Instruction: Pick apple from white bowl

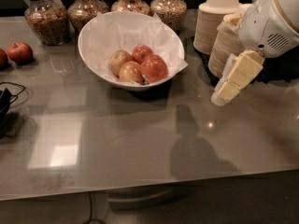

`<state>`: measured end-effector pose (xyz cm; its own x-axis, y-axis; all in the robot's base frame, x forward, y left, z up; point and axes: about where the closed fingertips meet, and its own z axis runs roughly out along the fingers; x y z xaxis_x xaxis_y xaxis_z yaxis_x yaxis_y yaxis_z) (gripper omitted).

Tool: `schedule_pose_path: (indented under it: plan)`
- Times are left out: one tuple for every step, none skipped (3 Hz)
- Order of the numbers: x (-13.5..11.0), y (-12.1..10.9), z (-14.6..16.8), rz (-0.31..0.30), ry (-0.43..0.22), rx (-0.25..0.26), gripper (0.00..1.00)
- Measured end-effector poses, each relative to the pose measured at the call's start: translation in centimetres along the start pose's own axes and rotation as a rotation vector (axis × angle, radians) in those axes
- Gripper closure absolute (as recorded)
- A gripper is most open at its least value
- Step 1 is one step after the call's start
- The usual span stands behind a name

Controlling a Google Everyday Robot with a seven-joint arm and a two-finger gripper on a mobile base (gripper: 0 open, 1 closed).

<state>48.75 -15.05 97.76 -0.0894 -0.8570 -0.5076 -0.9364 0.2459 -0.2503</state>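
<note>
The white bowl (96, 29), lined with crinkled white paper, stands at the back middle of the grey table. Several apples lie in it. The apple (153, 68), the largest, glossy red-orange, lies at the right of the group, next to a smaller deep-red apple (141, 52) and two paler yellow-red ones (119, 60). My gripper (223, 95), cream-yellow under a white wrist, hangs above the table to the right of the bowl, level with its near rim and apart from it. It holds nothing that I can see.
Several glass jars of grain (44, 18) line the table's back edge behind the bowl. Stacks of small off-white paper bowls (216, 23) stand right behind my arm. Two loose red apples (19, 52) lie at far left. A black cable (8, 101) lies at the left edge.
</note>
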Motion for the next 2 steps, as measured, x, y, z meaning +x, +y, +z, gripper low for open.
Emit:
schedule_pose_path:
  plan:
    - [-3.1,-0.3,0.9,-0.041,-0.103,-0.034,0.0]
    - [-4.7,-0.6,2.4,-0.078,-0.144,-0.055,0.02]
